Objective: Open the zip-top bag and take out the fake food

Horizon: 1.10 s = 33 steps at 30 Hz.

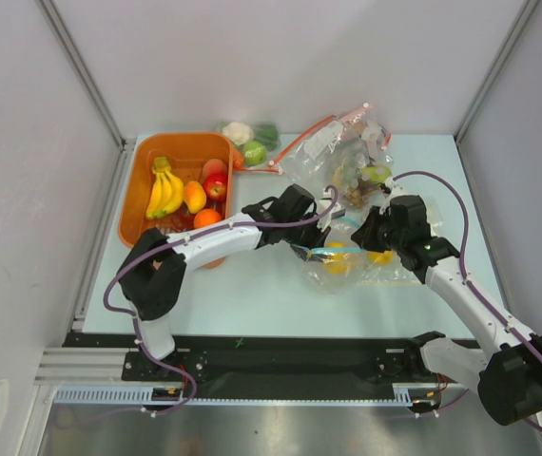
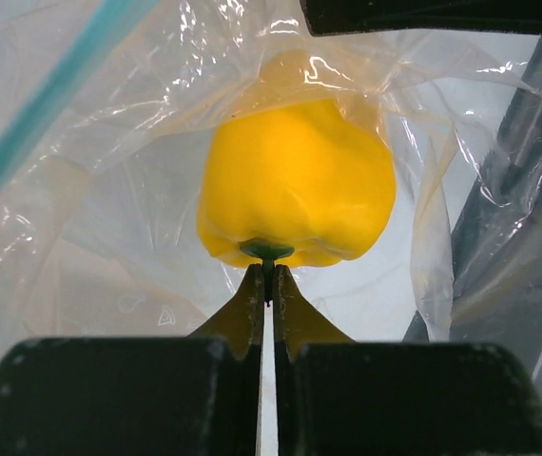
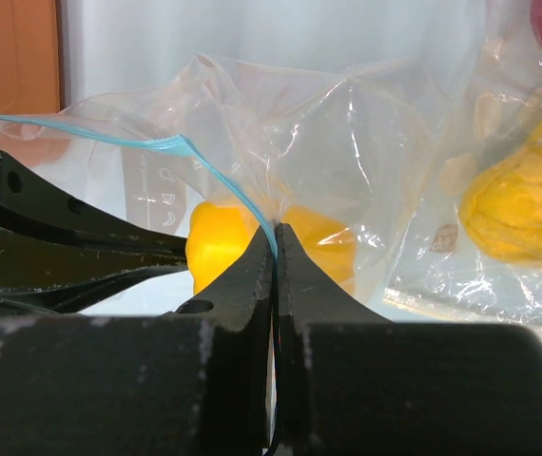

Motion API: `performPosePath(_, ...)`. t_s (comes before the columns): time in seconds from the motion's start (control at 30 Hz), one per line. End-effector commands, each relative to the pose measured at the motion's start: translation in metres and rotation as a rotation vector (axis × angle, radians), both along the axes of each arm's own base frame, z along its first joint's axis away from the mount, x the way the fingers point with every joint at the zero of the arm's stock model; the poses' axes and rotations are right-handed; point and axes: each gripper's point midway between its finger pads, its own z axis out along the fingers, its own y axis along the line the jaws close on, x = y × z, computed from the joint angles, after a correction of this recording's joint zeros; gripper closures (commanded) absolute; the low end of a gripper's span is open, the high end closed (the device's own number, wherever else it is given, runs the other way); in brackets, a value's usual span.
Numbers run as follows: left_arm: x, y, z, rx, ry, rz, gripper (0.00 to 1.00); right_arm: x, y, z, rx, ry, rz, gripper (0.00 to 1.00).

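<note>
- Near the middle of the pale table (image 1: 252,294), the clear crinkly zip-top bag (image 1: 347,264) lies crumpled between the two arms. It has a teal-blue zip strip (image 2: 48,104), and yellow pieces show through its plastic.
- From the left, the left gripper (image 2: 267,271) reaches to the bag. Its black fingers are pressed together, pinching the small green stem (image 2: 266,251) of a round yellow plastic fruit (image 2: 295,180).
- Wrinkled film drapes over the top and sides of that fruit. Whether any film lies between the fingertips and the stem cannot be told.
- On the bag's right side, the right gripper (image 3: 276,245) has its dark fingers clamped tight on the teal strip, which curves up and to the left from the tips.
- Seen from the right wrist, the yellow fruit sits just behind the pinched strip, and the left gripper's fingers come in from the left edge.
- At the table's left, well apart from the bag, an orange plastic tray (image 1: 136,204) holds a yellow banana bunch (image 1: 164,193), a round orange (image 1: 206,218), a yellow-orange mango-like piece (image 1: 195,197) and a red apple (image 1: 216,186).
- Toward the back wall, a second clear bag with a red zip strip (image 1: 342,157) lies heaped with mixed items, just behind the task bag.
- Behind the tray's far corner sit a white cauliflower piece (image 1: 238,130) and green pieces (image 1: 257,150).
</note>
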Motion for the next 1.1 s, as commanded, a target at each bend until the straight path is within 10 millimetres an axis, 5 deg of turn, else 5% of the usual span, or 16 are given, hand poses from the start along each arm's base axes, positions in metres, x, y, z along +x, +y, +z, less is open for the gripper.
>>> performPosePath(0.0, 0.01, 0.002, 0.039, -0.054, -0.067, 0.025, 1.0, 0.004, -0.004, 0.008, -0.008, -0.037, -0.003, 1.0)
performPosePath(0.4, 0.033, 0.011, 0.067, -0.035, -0.182, 0.063, 1.0, -0.004, 0.002, 0.008, -0.023, -0.026, 0.067, 1.0)
performPosePath(0.77, 0.035, 0.006, 0.076, -0.057, -0.181, 0.07, 1.0, -0.011, 0.034, 0.055, -0.092, -0.147, 0.191, 0.97)
performPosePath(1.07, 0.028, 0.008, 0.102, -0.078, -0.188, 0.046, 1.0, -0.01, 0.023, 0.043, -0.222, -0.127, 0.151, 0.97)
